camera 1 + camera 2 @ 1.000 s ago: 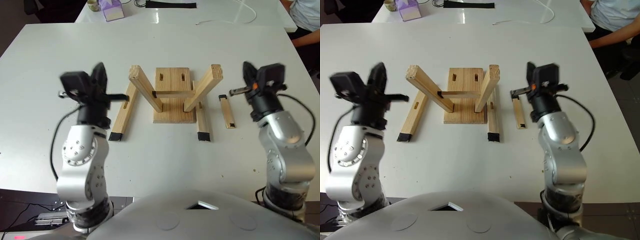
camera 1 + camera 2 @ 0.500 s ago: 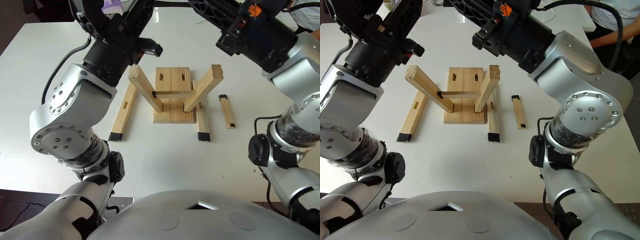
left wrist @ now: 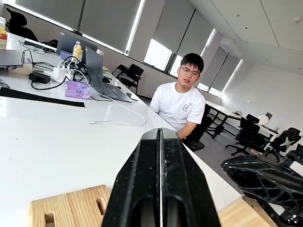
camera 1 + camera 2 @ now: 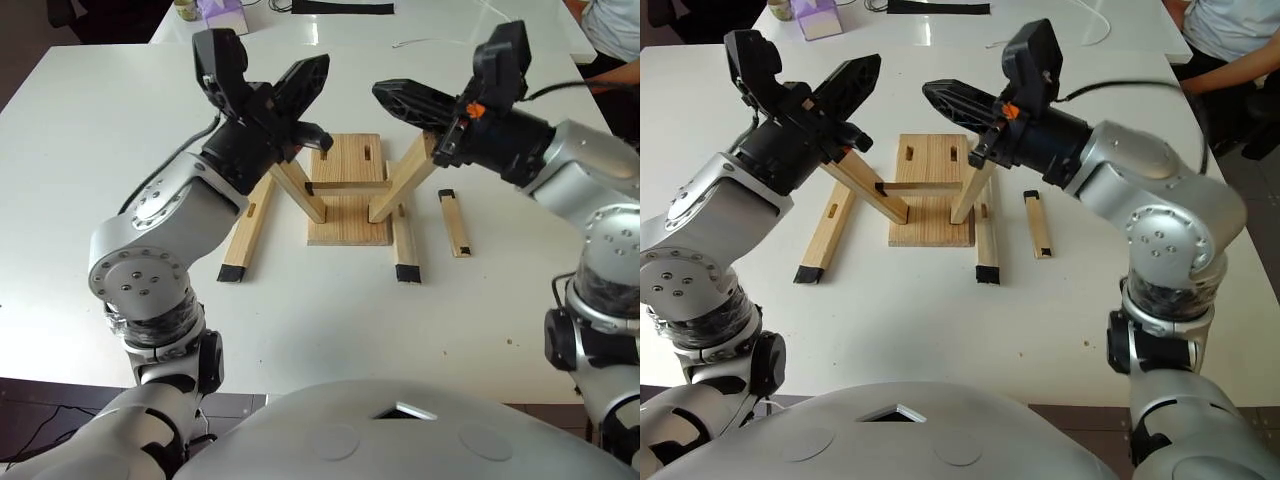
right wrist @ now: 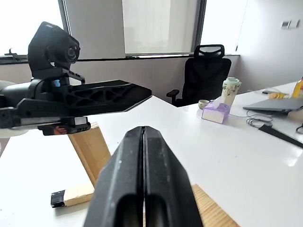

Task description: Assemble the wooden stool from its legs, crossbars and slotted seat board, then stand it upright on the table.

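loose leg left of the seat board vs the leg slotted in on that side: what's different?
Pose: the loose leg lies flat on the table; the slotted leg stands out of the seat board, leaning outward.
Joints: the slotted leg meets the crossbar; the loose leg lies apart from the board.
Shared: both are pale square-section wood.
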Available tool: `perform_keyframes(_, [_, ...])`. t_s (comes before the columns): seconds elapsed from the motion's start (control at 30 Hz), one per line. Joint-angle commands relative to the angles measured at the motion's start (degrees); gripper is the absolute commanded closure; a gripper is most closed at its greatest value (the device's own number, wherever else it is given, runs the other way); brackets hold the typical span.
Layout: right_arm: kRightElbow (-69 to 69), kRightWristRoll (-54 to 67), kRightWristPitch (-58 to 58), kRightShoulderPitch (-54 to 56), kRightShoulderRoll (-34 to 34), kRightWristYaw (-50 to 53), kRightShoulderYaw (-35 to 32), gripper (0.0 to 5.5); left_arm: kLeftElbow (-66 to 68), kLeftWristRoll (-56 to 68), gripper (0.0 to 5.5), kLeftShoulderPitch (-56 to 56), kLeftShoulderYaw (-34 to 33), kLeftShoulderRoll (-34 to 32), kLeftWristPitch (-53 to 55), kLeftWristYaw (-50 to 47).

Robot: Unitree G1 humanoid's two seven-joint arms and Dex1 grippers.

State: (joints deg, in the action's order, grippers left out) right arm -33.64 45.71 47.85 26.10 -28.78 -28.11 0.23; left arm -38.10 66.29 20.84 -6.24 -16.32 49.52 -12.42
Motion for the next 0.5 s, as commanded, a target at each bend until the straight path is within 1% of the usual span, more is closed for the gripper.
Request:
perform_keyframes(0.03, [2.46, -1.02, -1.37, -2.6, 2.39, -0.27, 2.21, 5.47, 4.69, -3.31, 5.5, -7.48, 3.0, -0.27, 0.42, 2.88])
perform_keyframes(0.1, [2.98, 4.56, -1.82, 1.08, 4.22, 2.4, -3.96, 5.47, 2.06, 0.49, 5.5, -4.2, -0.94, 0.21, -3.21, 3.65])
perform_keyframes(0.2, [7.99, 19.92, -2.63, 10.18, 6.78, 11.07, -15.33, 5.47, -2.03, 8.73, 5.5, 2.53, -8.26, -0.63, -10.27, 2.03])
perform_keyframes(0.27, [13.01, 25.11, -3.43, 13.34, 5.29, 13.72, -20.98, 5.47, -2.77, 14.37, 5.5, 6.33, -13.28, -2.43, -14.53, 1.39])
perform_keyframes(0.3, [15.31, 24.66, -3.28, 13.22, 3.8, 13.53, -22.31, 5.47, -2.58, 17.68, 5.5, 6.75, -15.98, -4.18, -15.9, 2.27])
perform_keyframes(0.33, [17.43, 20.37, -3.36, 11.29, 1.21, 11.28, -21.11, 5.47, -1.81, 21.29, 5.5, 4.92, -19.64, -6.99, -16.06, 5.03])
perform_keyframes(0.37, [18.85, 14.8, -4.3, 8.37, -1.63, 8.2, -18.16, 5.47, -0.51, 23.55, 5.5, 1.62, -22.67, -10.08, -14.9, 8.65])
perform_keyframes(0.4, [21.3, 6.8, -6.85, 4.8, -5.15, 4.65, -12.44, 5.47, 1.28, 23.59, 5.5, -4.15, -25.17, -13.32, -12.3, 14.56])
perform_keyframes(0.43, [23.95, -2.31, -10.61, 0.88, -8.69, 2.2, -5.71, 5.47, 4.67, 19.81, 5.5, -10.94, -25.12, -16.79, -9.39, 22.64])
perform_keyframes(0.47, [27.99, -12.49, -17.53, -2.35, -11.15, -0.75, 2.03, 5.47, 9.66, 11.08, 5.5, -19.48, -21.68, -21.66, -8.41, 30.8])
perform_keyframes(0.5, [32.19, -20.94, -24.04, -4.33, -12.18, -2.2, 7.87, 5.47, 13.78, 1.88, 5.5, -27.17, -17.21, -26.1, -9.8, 38.04])
